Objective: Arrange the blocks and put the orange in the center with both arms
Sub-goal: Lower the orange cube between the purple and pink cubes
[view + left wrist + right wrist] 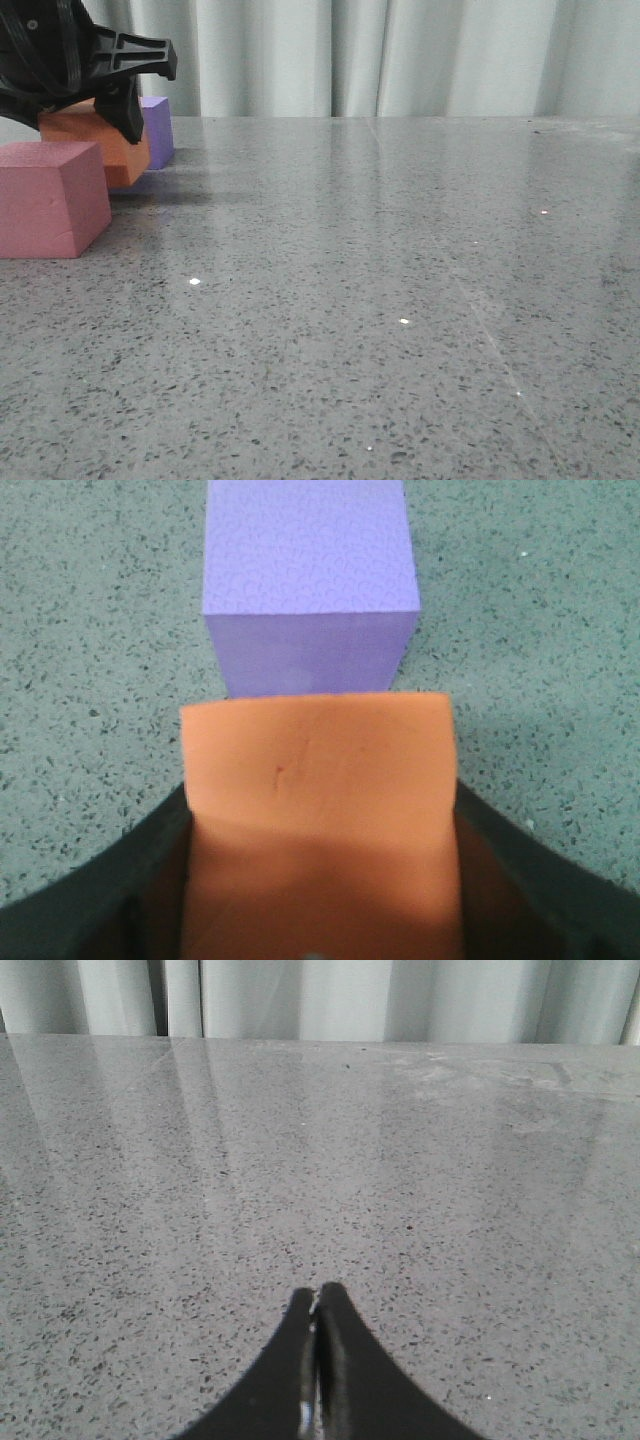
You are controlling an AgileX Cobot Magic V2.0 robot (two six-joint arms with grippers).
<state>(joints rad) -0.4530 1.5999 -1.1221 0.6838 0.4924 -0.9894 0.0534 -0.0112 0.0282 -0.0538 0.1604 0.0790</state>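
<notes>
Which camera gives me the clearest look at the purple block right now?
Left wrist view: the purple block shows most of its top and one side. In the front view only a sliver peeks from behind the orange block. The right wrist view shows none.

Three foam cubes on one counter [400, 300]: one pink-red cube [50, 200], one orange cube [105, 140], one purple cube [158, 130]. Two black claws: left claw [95, 85], right claw [316, 1305].

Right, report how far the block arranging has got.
Two cubes are lined up: pink cube and purple cube sit at the table's far left. In hand: the left end effector grips the orange cube. Left: lowering it between the other two; right end effector idle, shut.
</notes>
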